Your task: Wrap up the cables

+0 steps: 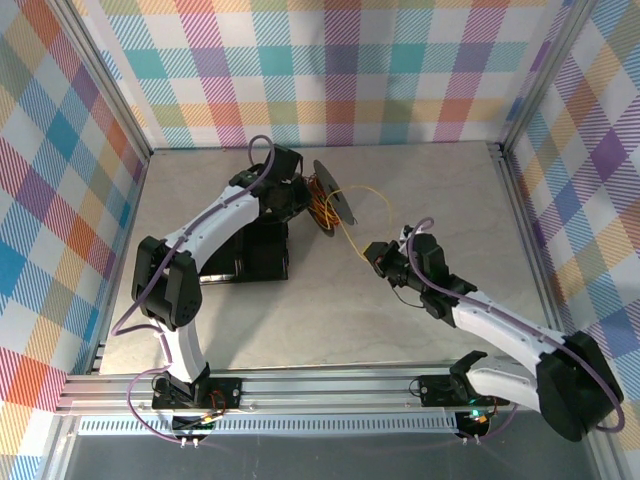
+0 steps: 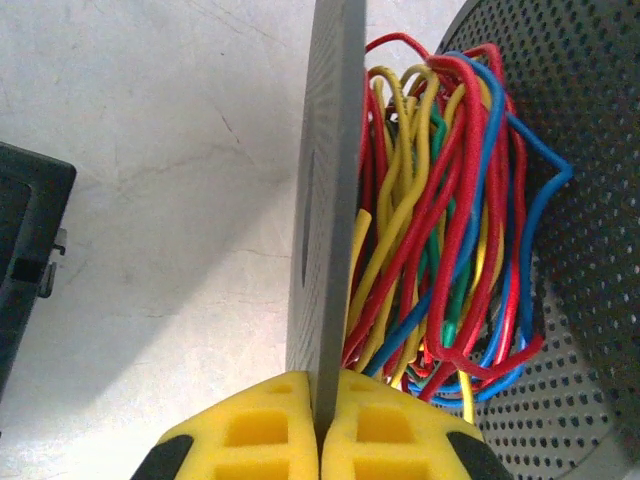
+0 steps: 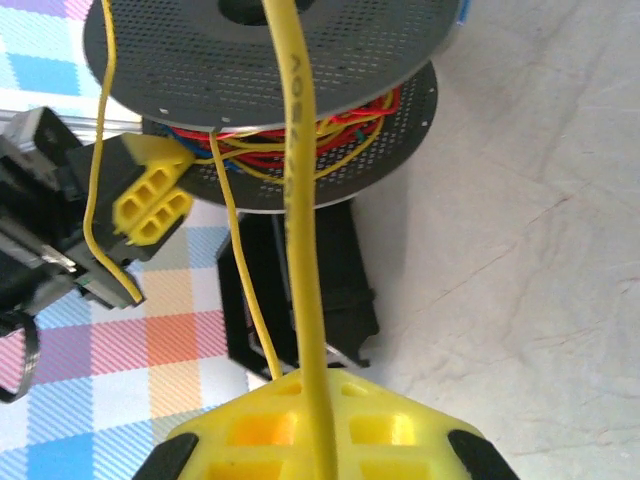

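Our left gripper point(image 2: 322, 405) pinches the grey flange point(image 2: 335, 180) edge-on, with the wound cables point(image 2: 440, 230) just behind. Our right gripper point(image 3: 318, 415) pinches a yellow cable point(image 3: 298, 200) running lengthwise to the spool point(image 1: 335, 197). Bare table point(image 1: 450, 190) lies to its right.

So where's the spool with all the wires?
In the top view the spool is at the back middle of the table, held on edge by the left end effector. A yellow wire leads to the right end effector.
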{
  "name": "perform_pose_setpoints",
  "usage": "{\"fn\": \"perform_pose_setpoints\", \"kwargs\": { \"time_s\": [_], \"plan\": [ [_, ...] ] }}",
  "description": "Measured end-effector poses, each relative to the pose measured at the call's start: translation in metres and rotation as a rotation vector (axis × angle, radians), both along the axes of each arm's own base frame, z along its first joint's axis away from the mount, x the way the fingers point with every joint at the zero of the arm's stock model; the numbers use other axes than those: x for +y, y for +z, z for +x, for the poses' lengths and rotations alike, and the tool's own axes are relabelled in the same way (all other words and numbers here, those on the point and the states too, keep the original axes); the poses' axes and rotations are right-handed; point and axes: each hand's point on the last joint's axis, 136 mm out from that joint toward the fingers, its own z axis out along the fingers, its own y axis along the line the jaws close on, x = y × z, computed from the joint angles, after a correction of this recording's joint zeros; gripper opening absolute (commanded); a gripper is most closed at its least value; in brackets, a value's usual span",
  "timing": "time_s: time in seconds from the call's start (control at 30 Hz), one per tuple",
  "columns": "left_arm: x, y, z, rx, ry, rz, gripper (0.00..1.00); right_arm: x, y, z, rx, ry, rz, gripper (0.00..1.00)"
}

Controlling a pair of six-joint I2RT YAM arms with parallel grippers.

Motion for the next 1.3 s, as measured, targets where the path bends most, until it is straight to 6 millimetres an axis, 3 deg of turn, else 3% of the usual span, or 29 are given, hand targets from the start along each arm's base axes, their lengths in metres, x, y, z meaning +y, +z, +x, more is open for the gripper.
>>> {"fn": "perform_pose_setpoints", "kwargs": {
  "time_s": [0.3, 0.47, 0.73, 0.87, 1.03, 1.3],
  "plan": [
    [0.007, 0.002, 0.0, -0.003, 0.024, -0.122, 0.0, -0.019, -0.078, 0.03, 0.076, -0.081, -0.077, 0.0],
    [0.01, 0.003, 0.003, -0.004, 0.019, -0.17, 0.0, -0.014, -0.105, 0.05, 0.119, -0.054, -0.036, 0.0],
    [0.017, 0.023, -0.004, -0.027, -0.039, -0.232, 0.0, -0.026, -0.099, 0.077, 0.121, -0.052, 0.015, 0.0],
    [0.009, 0.043, -0.022, -0.056, -0.119, -0.292, 0.0, -0.035, -0.104, 0.091, 0.144, -0.044, 0.043, 0.0],
    [0.004, 0.061, -0.039, -0.093, -0.18, -0.351, 0.0, -0.027, -0.104, 0.103, 0.161, 0.009, 0.082, 0.0],
    [-0.018, 0.066, -0.057, -0.112, -0.274, -0.409, 0.0, -0.036, -0.1, 0.143, 0.177, 0.026, 0.141, 0.0]
  ]
}}
